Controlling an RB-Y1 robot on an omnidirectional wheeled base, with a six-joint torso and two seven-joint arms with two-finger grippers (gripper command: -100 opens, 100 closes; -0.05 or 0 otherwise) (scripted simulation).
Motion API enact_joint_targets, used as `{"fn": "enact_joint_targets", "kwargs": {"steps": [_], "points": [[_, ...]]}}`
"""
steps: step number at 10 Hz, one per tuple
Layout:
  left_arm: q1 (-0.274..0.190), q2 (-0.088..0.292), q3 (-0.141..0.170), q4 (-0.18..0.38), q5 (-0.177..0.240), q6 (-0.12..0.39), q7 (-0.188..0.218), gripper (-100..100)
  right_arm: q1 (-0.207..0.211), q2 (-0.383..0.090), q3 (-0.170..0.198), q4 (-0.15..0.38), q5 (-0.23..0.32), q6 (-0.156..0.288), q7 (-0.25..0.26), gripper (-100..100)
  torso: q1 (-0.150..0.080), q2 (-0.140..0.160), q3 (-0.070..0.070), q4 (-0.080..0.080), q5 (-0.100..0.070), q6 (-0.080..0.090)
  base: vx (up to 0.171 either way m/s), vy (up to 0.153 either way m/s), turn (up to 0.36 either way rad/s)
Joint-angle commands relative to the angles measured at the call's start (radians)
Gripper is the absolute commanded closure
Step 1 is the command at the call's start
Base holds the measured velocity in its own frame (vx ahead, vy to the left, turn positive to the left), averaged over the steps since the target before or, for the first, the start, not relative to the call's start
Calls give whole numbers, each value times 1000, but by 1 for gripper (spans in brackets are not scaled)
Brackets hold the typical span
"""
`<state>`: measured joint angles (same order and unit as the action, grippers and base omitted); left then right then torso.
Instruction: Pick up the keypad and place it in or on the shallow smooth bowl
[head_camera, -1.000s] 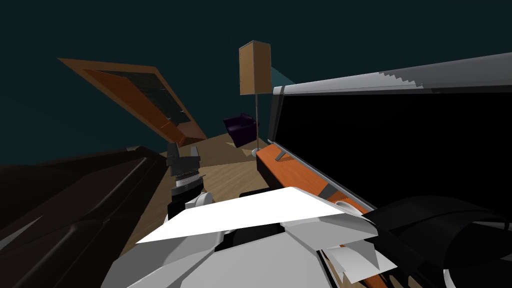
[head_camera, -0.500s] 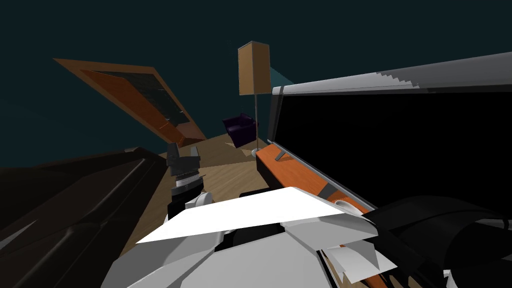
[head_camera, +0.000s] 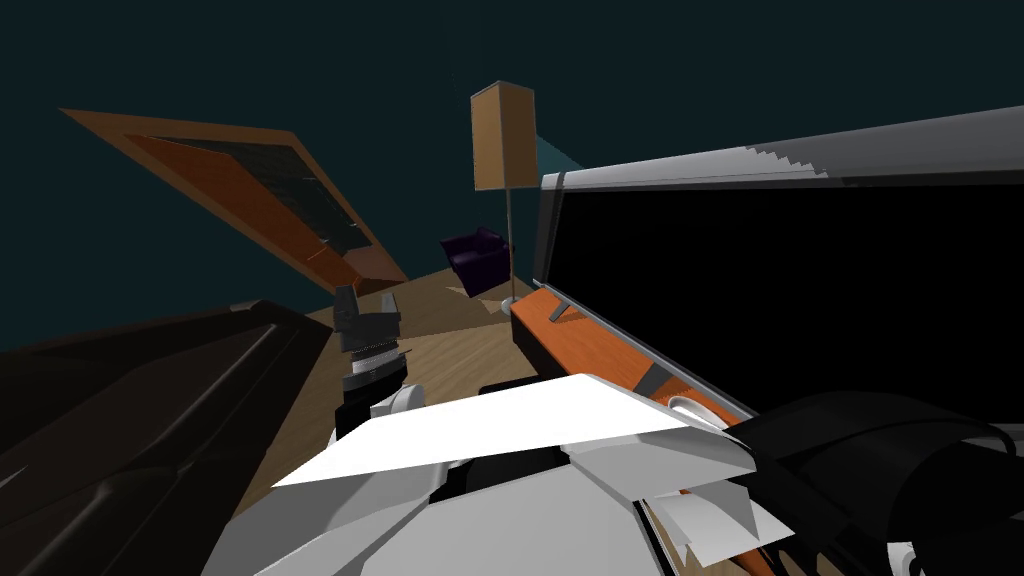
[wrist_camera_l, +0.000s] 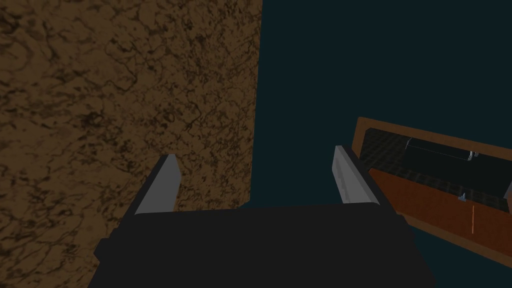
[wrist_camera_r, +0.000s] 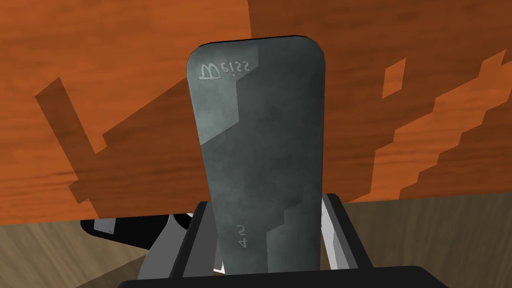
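Note:
The keypad (wrist_camera_r: 260, 140) is a dark grey rounded slab with faint markings. It stands upright between the fingers of my right gripper (wrist_camera_r: 267, 240), which is shut on its lower end. Behind it is an orange wooden surface (wrist_camera_r: 100, 75), with wood floor below. In the head view a pale shallow bowl (head_camera: 690, 408) sits on the orange bench (head_camera: 580, 345), partly hidden behind my chest. My left gripper (head_camera: 365, 305) is raised over the floor to the left, open and holding nothing (wrist_camera_l: 255, 180).
A large black screen (head_camera: 800, 300) stands on the bench at the right. A dark sofa (head_camera: 150, 400) runs along the left. A floor lamp (head_camera: 505, 135) and a purple armchair (head_camera: 480, 258) stand at the far end, with a wooden-framed door (head_camera: 250, 200) to their left.
The head view has swung slightly, so the door frame sits further left. The left arm has not visibly moved in it, but the right arm has shifted slightly.

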<state>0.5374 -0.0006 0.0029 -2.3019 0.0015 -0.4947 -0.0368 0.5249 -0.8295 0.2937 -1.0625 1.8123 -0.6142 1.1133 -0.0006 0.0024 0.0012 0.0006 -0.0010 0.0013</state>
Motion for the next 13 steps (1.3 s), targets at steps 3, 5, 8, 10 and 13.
{"fn": "enact_joint_targets", "kwargs": {"steps": [3,5,8,10,13], "points": [[0,0,0,0,0,0,0,0,23,-10,26,2,-53,-49,-2,100,12,2,1,-1,1,1,-13,161,21],[0,0,0,0,0,0,0,0,35,-23,36,0,-82,-83,-2,100,17,2,0,-1,2,2,-41,213,44],[0,0,0,0,0,0,0,0,48,-63,33,-5,-127,-149,-4,100,8,4,1,-1,2,1,-72,103,70],[0,0,0,0,0,0,0,0,51,-96,16,-4,-155,-190,-12,100,3,5,2,-1,1,0,-124,7,110],[0,0,0,0,0,0,0,0,42,-142,-23,-1,-193,-241,-29,100,-7,9,4,0,1,-1,-139,-81,119]]}}
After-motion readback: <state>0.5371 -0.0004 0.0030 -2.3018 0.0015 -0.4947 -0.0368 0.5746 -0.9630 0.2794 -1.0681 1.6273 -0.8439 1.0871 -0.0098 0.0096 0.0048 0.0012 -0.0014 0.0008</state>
